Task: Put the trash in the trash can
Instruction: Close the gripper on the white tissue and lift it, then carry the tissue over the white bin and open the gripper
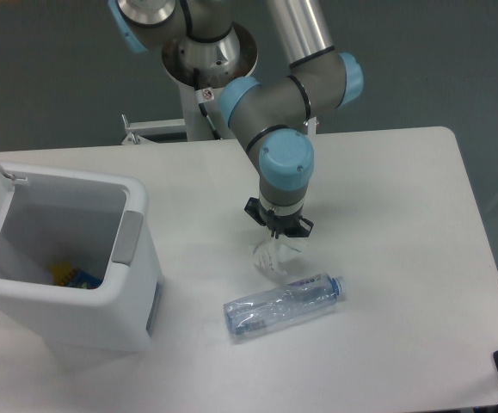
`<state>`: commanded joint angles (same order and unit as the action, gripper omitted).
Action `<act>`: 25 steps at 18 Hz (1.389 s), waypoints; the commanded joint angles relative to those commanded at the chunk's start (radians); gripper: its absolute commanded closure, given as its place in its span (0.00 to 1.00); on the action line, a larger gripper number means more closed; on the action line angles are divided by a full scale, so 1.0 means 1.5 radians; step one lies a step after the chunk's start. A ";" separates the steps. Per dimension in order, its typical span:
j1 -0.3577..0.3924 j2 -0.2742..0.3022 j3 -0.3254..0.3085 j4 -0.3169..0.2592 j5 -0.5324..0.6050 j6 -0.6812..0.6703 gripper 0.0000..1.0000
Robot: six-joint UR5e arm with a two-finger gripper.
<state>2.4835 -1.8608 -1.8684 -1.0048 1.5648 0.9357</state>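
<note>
The crumpled clear-white plastic wrapper is located directly beneath the two-finger gripper, whose fingers appear closed on its top, although contact cannot be confirmed.

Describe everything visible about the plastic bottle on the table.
The bottle is clear, crushed plastic with a blue cap at its right end and a label with bluish print. It lies on its side on the white table, slanted, cap end farther from the camera, below the gripper and the wrapper. Nothing grips it; whether the wrapper touches it is unclear.
</note>
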 joint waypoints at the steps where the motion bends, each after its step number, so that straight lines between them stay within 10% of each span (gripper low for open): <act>1: -0.001 0.002 0.002 0.000 -0.009 0.000 1.00; 25: -0.040 0.180 0.185 -0.046 -0.294 -0.153 1.00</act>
<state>2.4238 -1.5909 -1.5908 -1.0738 1.1244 0.7056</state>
